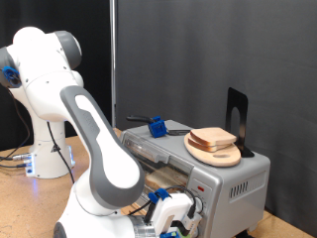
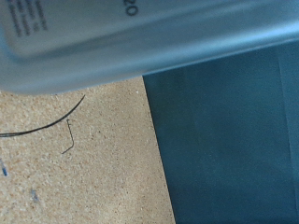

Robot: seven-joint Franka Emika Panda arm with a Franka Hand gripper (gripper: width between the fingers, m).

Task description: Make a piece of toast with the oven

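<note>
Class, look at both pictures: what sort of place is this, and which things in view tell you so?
Probably a robotics lab bench staged as a kitchen corner. A white robot arm stands on a wooden table before black curtains, beside the oven, which has bread slices on a wooden plate on top.

Wood-grain table [image 1: 12, 203] carries oven [image 1: 213, 169] at ext. view's right, robot base [image 1: 45, 161] at left.
</note>
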